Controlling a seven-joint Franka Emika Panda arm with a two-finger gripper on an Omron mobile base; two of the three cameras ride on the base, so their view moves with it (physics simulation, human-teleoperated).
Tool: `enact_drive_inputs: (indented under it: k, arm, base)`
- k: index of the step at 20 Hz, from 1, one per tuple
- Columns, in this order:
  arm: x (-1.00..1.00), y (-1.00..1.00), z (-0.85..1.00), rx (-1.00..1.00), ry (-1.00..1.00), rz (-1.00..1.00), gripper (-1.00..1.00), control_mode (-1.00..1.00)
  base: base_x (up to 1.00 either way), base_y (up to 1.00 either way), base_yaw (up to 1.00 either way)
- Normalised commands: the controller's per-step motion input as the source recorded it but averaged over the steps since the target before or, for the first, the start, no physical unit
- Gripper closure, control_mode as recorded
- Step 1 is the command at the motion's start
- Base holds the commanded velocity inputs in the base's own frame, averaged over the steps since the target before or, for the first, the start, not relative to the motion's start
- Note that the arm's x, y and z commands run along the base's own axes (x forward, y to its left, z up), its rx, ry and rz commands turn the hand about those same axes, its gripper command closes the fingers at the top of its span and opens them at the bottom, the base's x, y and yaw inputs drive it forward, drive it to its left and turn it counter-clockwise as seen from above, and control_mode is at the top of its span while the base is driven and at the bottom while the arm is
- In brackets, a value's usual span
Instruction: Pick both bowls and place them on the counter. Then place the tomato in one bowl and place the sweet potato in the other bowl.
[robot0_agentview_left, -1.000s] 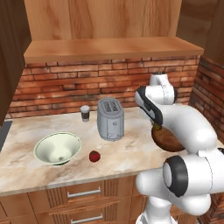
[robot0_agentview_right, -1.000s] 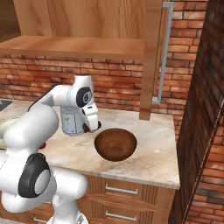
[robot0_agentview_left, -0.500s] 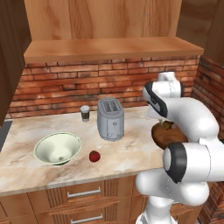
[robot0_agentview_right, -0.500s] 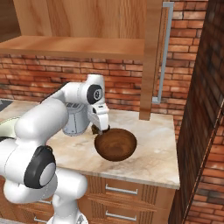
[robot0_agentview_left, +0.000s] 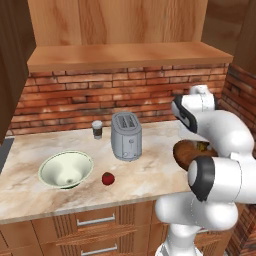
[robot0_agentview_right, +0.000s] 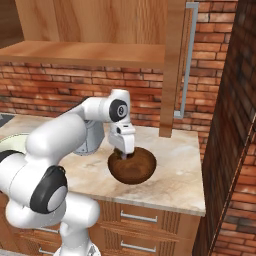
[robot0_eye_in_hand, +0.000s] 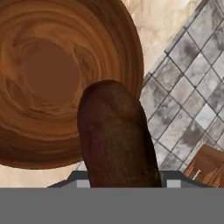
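Now, step in hand: you are carrying the sweet potato (robot0_eye_in_hand: 116, 135) to the dark brown bowl (robot0_agentview_right: 132, 165); both bowls already stand on the counter (robot0_agentview_left: 150, 177).
Jaws: the gripper (robot0_agentview_right: 123, 154) is clamped on the sweet potato, which fills the space between the tips in the hand view.
Sweet potato: held just above the near rim of the dark brown bowl, partly over its hollow, by my reading.
Dark brown bowl: close to the counter's front edge, toward its right end.
White and green bowl (robot0_agentview_left: 66, 170): near the counter's left end, empty.
Tomato (robot0_agentview_left: 108, 178): on the counter just right of that bowl, near the front edge, not yet placed.
Next move: you likely need to bring the hand further over the bowl's middle, lower it, then part the jaws; the tomato follows.
View differences: the hand view shows the grip and the wood-grain hollow; the left base view shows the tomato, the toaster (robot0_agentview_left: 126, 136) and the shaker (robot0_agentview_left: 97, 129).
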Motion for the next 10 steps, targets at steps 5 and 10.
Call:
enact_drive_inputs:
  k: [5,10]
  arm:
    - [-0.20,-0.19,-0.13,-0.01,0.11,0.00,1.00,-1.00]
    - [-0.17,-0.06,-0.08,0.00,0.14,0.00,1.00,-1.00]
  base:
    - [0.00,0.00,0.00]
    - [0.00,0.00,0.00]
